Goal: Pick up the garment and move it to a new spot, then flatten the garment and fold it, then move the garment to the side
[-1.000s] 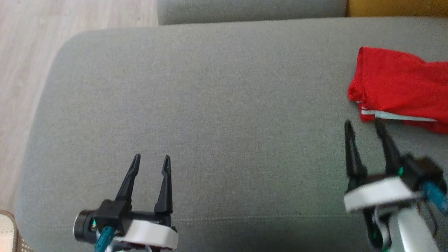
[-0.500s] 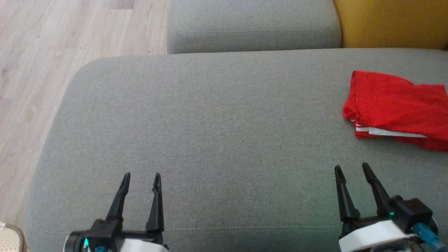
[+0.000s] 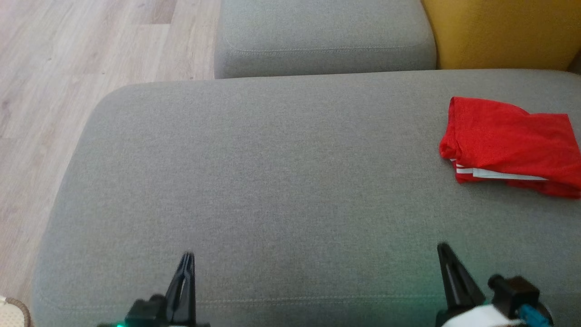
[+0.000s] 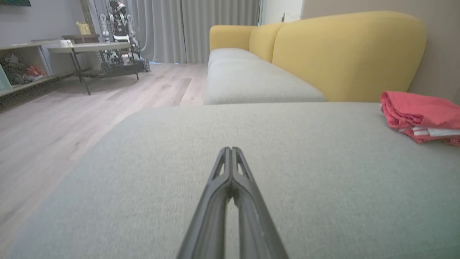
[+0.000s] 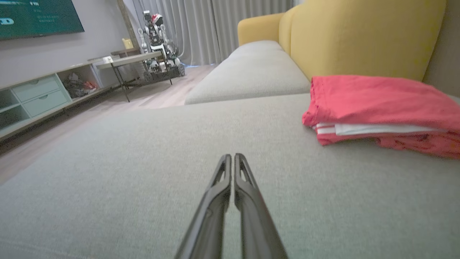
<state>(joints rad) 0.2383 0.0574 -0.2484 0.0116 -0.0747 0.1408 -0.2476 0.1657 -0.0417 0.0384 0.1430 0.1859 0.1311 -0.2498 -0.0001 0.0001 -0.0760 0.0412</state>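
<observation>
Broad grey seat cushion [image 3: 272, 181] across the head view, fabric smooth and flat, with a stitched seam along the near edge. Toward its far right corner, folded red garment [image 3: 508, 141]: a neat stack with a white band among the layers on the near side, flat on the cushion and close to the yellow backrest [image 3: 499, 32].

Left pincer [image 3: 187, 259] at the near edge toward the left corner, clenched on nothing, both fingers pressed to a single point in the left wrist view. Low over the fabric; contact impossible to tell. Right pincer [image 3: 442, 249] at the near edge toward the right corner, likewise clenched and empty, well apart from the garment.

Beyond the far edge, a second grey cushion [image 3: 322, 36] of the same cloth, with a narrow gap between the two. Left of both, pale wood-plank floor [image 3: 68, 68].

Farther off in the wrist views: grey curtains [image 4: 194, 28] hanging to the floor, another wheeled robot [image 4: 120, 36] parked before them, a dark-legged table [image 4: 90, 46] beside it, a low shelf unit [image 5: 36, 97] with drawers along the wall, and the corner of a dark screen [image 5: 36, 16] above that.
</observation>
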